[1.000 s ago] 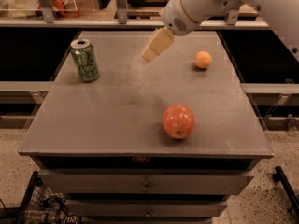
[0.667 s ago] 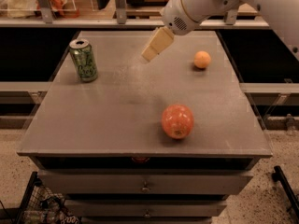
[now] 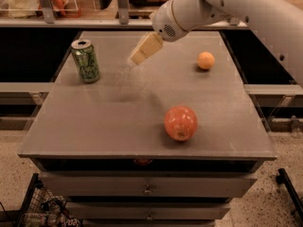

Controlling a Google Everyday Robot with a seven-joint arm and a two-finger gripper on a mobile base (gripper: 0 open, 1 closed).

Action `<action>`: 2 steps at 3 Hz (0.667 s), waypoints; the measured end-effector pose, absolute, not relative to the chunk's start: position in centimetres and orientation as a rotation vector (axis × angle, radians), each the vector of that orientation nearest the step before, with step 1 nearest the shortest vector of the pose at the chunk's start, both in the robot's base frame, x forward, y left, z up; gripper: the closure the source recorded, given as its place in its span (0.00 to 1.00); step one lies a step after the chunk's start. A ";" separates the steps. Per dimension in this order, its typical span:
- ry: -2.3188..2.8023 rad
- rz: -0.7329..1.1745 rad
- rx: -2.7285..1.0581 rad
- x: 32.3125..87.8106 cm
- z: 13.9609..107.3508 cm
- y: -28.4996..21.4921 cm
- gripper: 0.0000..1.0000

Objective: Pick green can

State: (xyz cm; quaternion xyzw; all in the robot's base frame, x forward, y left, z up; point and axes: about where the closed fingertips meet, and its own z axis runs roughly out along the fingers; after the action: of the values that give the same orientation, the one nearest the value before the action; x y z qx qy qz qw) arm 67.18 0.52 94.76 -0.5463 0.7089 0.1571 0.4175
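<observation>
The green can stands upright near the back left of the grey table. It has a silver top and pale scribbled markings. My gripper hangs above the table at the back middle, pointing down and left, to the right of the can and apart from it. The white arm reaches in from the upper right.
A red-orange fruit lies at the front middle of the table. A small orange fruit lies at the back right. Drawers sit under the table front. A shelf rail with posts runs behind the table. A wire basket is on the floor at lower left.
The gripper has moved a little to the left and down, toward the can. The can and both fruits have not moved.
</observation>
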 end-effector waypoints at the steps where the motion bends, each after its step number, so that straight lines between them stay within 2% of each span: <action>1: 1.736 0.459 -1.335 68.2 93.9 3.2 0.00; 2: 1.717 0.509 -1.309 68.8 93.3 5.8 0.00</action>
State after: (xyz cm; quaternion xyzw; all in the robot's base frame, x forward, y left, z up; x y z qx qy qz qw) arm 68.83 5.82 93.27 -0.5285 0.6929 0.2052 0.4455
